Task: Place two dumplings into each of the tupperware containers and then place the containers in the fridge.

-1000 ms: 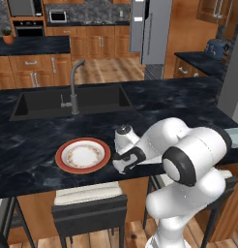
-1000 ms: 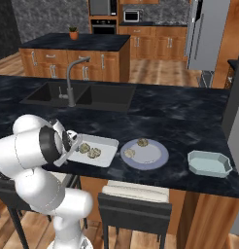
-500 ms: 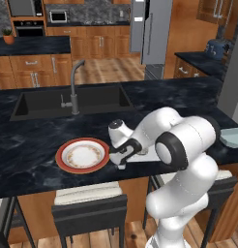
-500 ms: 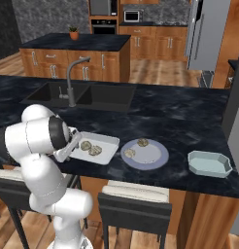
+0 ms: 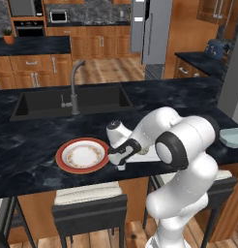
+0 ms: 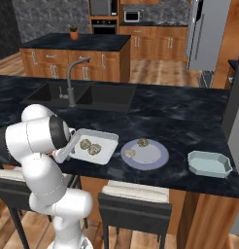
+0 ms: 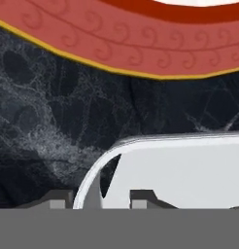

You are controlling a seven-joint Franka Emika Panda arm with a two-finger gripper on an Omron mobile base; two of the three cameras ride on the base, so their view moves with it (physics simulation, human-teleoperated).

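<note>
Two dumplings (image 6: 85, 144) lie on a white square tray (image 6: 106, 138). Two more dumplings (image 6: 142, 142) rest on a round blue-grey plate. A rectangular container (image 6: 209, 163) stands empty at the right; it shows as well at the counter's edge (image 5: 232, 137). My gripper (image 5: 120, 163) sits low at the counter's front edge, between the red-rimmed plate and the tray. In the hand view the gripper (image 7: 98, 199) straddles the tray's corner rim (image 7: 92, 180), fingers narrowed but still apart. The fridge (image 5: 152, 29) stands far behind.
A red-rimmed plate (image 5: 83, 155) lies just left of the gripper, and its rim (image 7: 116, 44) crosses the top of the hand view. A sink (image 5: 72, 99) with a faucet (image 5: 75, 87) is behind it. Stools (image 5: 89, 206) stand below the counter edge.
The arm has swung down toward the tray's near-left corner. The fingers have narrowed from wide open around the tray's rim.
</note>
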